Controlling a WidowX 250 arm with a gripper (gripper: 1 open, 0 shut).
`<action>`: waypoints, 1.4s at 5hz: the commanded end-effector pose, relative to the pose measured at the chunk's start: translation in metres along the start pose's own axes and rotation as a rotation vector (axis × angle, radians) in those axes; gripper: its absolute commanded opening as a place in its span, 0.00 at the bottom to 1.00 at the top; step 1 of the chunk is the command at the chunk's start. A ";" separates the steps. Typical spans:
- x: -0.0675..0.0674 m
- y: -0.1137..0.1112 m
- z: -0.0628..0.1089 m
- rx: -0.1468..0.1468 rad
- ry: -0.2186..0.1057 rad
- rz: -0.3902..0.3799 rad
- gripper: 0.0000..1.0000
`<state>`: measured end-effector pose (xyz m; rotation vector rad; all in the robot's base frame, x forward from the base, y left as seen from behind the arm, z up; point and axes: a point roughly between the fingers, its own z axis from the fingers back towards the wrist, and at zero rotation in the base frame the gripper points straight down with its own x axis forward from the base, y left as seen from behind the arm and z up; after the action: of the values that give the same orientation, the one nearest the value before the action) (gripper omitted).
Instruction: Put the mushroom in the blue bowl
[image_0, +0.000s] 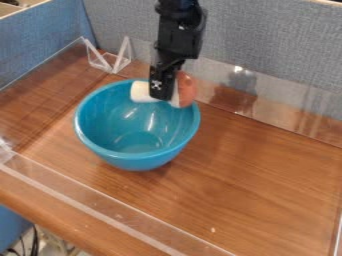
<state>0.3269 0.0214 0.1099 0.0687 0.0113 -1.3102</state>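
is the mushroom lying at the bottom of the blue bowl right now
No, the mushroom is clamped sideways in the gripper above the far rim of the blue bowl, whose inside is bare.

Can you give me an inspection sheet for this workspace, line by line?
Surface: wooden table, clear acrylic walls around it.
Job's things: blue bowl upright on the table; mushroom held sideways above the bowl's far rim, not yet in.
Clutter: clear triangular stand at the back left.
Grippers: gripper shut on the mushroom, pointing down.
Cables: black ones below the table edge at the near left.
Surroundings: blue fabric partition behind.
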 end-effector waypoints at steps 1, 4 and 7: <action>-0.004 0.010 0.012 0.047 -0.003 -0.006 0.00; -0.004 0.015 0.012 0.046 0.006 -0.061 0.00; -0.015 -0.007 0.009 0.025 0.028 -0.116 0.00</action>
<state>0.3137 0.0269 0.0980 0.0536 0.0773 -1.4453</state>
